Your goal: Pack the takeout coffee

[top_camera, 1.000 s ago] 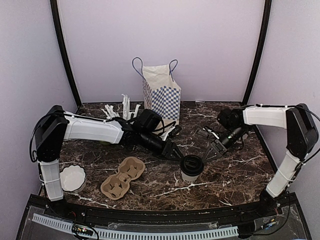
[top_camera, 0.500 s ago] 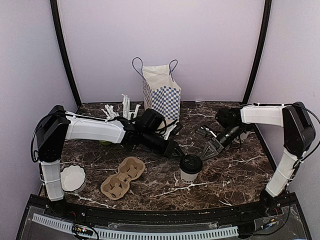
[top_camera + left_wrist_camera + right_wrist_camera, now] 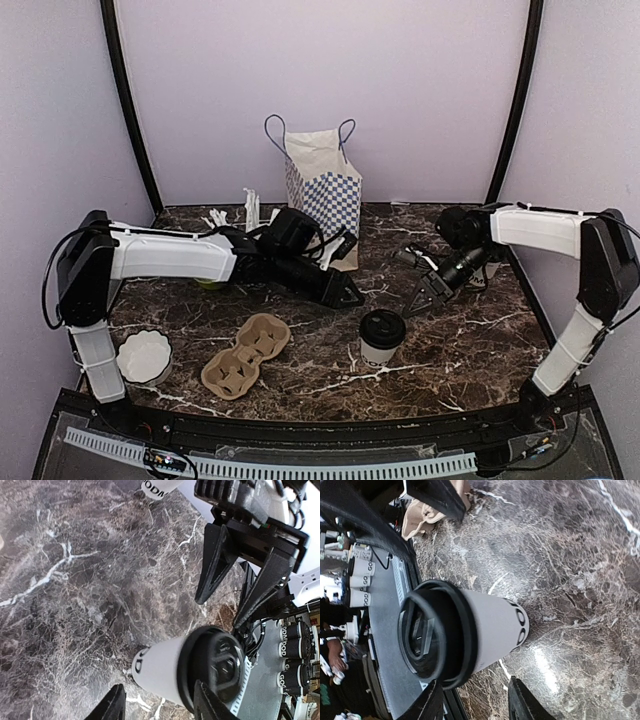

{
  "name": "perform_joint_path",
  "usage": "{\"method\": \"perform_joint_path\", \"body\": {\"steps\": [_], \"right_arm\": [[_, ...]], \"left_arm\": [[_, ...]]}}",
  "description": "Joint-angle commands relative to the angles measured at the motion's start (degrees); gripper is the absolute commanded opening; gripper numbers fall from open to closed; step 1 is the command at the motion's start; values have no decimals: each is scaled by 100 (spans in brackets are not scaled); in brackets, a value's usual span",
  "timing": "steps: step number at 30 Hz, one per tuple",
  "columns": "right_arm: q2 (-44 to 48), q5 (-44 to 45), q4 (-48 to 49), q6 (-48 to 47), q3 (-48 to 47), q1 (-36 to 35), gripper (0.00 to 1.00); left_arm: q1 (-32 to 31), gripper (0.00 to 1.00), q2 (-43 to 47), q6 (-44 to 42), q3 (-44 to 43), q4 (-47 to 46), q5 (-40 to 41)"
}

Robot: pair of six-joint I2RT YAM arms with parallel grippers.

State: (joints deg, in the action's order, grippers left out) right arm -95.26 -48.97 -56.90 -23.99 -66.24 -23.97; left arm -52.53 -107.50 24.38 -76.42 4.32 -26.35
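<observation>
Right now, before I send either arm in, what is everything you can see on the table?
Lidded coffee cup: one, white with black lid, upright centre-right, touched by neither arm.
Second lettered cup: one, white, only its base shows at the top edge of the left wrist view; lid unseen.
Cup carrier: one, brown, left of the lidded cup.
Paper bag: one, white with blue check, upright at the back.
Straws: several, white, back left; number unclear.
Fluted dish: one, white, near-left corner.
Table: one, dark marble.
Left fingers: two, black, open, short of the lidded cup.
Right fingers: two, black, open, holding nothing.
</observation>
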Motion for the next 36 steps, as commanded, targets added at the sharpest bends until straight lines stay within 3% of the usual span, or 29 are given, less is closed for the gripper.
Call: {"method": "perform_joint_path", "body": {"steps": [1, 14, 36], "right_arm": [[321, 46, -95, -162, 0, -29, 45], [-354, -23, -40, -44, -494, -29, 41], [-683, -225, -172, -212, -544, -86, 43]], "left_arm": [[4, 50, 700, 173, 306, 12, -80], [-287, 57, 559, 665, 658, 198, -1107], [-301, 57, -273, 892, 196, -188, -1383]]}}
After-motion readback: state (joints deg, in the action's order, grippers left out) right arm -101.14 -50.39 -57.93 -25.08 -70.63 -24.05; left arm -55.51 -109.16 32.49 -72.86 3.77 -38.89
